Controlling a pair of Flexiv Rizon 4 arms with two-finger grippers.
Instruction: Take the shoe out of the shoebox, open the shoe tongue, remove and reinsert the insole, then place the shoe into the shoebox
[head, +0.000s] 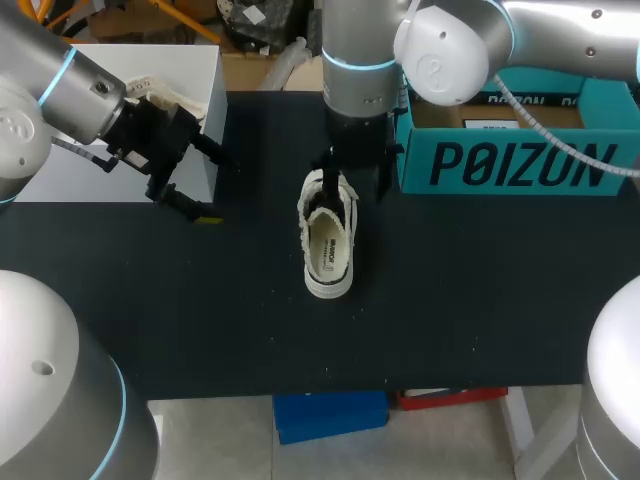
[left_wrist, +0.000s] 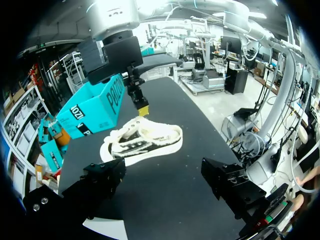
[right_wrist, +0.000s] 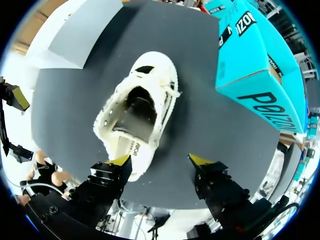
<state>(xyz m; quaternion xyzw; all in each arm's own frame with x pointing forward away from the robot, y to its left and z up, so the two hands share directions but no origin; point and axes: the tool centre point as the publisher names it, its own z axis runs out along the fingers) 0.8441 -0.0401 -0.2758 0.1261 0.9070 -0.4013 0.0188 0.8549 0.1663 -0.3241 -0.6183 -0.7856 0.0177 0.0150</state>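
While the head view hides the far end of the shoe beneath the right arm's wrist, the right wrist view looks straight down into it: the fleecy collar gapes wide and a dark inside shows. That view also sets the right gripper over the shoe. Its yellow-tipped fingers are spread wide and grip nothing, one tip just beside the shoe's rim, the other over bare table. Only the left wrist view shows this from the side: one yellow tip hangs just above the shoe's upper, and I cannot tell whether it touches.

The shoe stands on its sole near the middle of the black table, outside the teal shoebox and near its corner.

Coming in from the right, the right arm reaches past the middle and points straight down. At the left, in front of a white box, the left arm is held well up. The left gripper is above the table, well apart from the shoe and facing it, its fingers wide apart and empty.
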